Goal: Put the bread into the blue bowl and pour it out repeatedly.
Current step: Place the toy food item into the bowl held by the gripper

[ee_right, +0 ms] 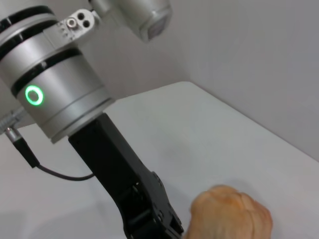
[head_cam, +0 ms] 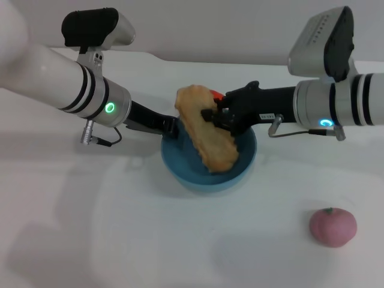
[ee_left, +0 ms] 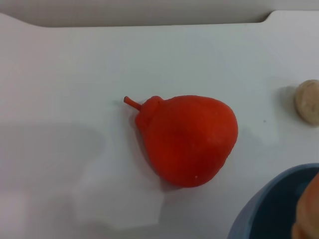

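The bread (head_cam: 207, 135) is a long tan loaf. It stands tilted, its lower end inside the blue bowl (head_cam: 180, 168) and its upper end above the rim. My right gripper (head_cam: 211, 115) is opening at the bread's upper part, coming in from the right. My left gripper (head_cam: 172, 128) is at the bowl's left rim and grips it. The right wrist view shows the bread's end (ee_right: 229, 211) beside the left gripper (ee_right: 149, 219). The left wrist view shows the bowl's rim (ee_left: 264, 204) and a bit of the bread (ee_left: 309, 214).
A red pear-shaped fruit (ee_left: 187, 139) lies behind the bowl, peeking past the bread in the head view (head_cam: 216, 94). A small round beige lump (ee_left: 308, 102) lies farther off. A pink round fruit (head_cam: 333, 227) sits at the front right of the white table (head_cam: 90, 228).
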You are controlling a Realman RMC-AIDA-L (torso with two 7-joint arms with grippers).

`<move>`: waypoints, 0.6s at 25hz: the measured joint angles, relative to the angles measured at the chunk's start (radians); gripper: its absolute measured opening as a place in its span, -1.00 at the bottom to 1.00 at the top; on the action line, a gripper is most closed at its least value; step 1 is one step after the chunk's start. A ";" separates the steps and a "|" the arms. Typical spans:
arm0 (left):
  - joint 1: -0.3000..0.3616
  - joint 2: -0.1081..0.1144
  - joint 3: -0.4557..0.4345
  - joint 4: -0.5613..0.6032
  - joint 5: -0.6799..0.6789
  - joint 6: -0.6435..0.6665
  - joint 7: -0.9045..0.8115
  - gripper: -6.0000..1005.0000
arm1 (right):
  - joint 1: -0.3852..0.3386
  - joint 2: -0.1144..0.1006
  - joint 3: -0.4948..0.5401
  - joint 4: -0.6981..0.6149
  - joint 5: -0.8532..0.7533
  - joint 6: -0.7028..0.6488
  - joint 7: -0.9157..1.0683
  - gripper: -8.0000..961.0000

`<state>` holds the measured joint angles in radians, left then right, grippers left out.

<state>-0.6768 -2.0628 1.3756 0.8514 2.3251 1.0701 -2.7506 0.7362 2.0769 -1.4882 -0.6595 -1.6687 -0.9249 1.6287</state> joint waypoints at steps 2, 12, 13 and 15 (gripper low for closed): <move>-0.002 0.001 -0.002 -0.001 0.000 0.000 0.000 -0.92 | -0.021 -0.001 0.004 -0.027 0.000 -0.001 0.008 -0.59; -0.004 0.003 -0.005 0.004 0.000 -0.044 0.001 -0.92 | -0.144 -0.001 0.164 -0.170 0.004 -0.029 0.031 -0.04; -0.004 0.003 -0.003 0.005 0.000 -0.051 0.002 -0.92 | -0.152 -0.001 0.198 -0.172 0.005 -0.045 0.031 0.00; -0.006 0.001 0.000 0.010 0.000 -0.065 0.006 -0.92 | -0.166 0.000 0.251 -0.172 0.005 -0.067 0.031 0.08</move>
<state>-0.6824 -2.0615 1.3751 0.8612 2.3254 1.0055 -2.7444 0.5699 2.0765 -1.2373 -0.8320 -1.6632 -0.9920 1.6599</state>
